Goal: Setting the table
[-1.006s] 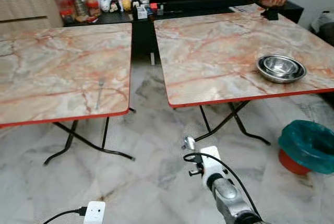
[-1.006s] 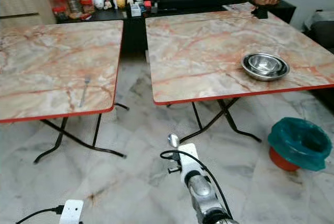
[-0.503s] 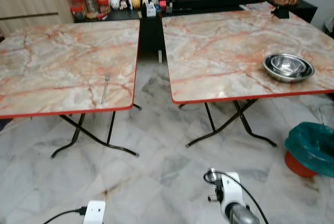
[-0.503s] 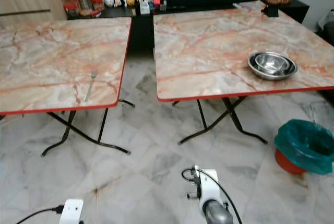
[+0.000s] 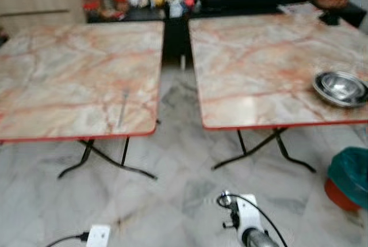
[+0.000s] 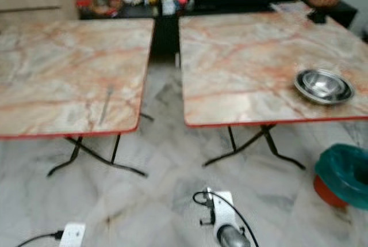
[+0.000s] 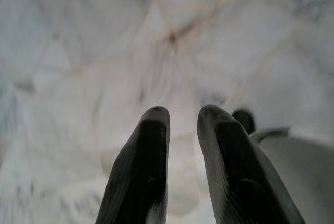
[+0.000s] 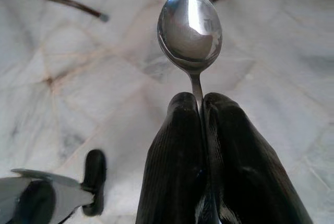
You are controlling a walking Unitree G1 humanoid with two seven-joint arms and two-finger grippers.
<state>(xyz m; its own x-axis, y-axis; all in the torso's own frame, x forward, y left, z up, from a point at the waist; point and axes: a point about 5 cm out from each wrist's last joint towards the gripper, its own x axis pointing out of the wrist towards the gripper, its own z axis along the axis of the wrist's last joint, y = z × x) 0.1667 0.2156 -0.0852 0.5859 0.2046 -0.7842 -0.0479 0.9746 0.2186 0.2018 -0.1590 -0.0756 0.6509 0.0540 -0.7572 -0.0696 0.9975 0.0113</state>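
A spoon [image 8: 190, 28] is being pinched by its handle in the right gripper [image 8: 202, 110], fingers closed tight on it, low over the marble floor [image 5: 172, 201] and well short of both tables. The left gripper [image 7: 182, 125] is being held empty w/ fingers slightly apart. A fork [image 5: 122, 106] is lying near the left table's [image 5: 57, 74] front-right corner, bowls [image 5: 340, 88] by the right table's [image 5: 259, 63] front edge; w/ such a thin grip, the spoon is judged likely to swivel or slip while walking.

The right end effector [image 8: 201, 104] hangs low, its fingers pinched together on a spoon [image 8: 190, 28]. The left end effector [image 7: 182, 117] points downward, fingers slightly apart.
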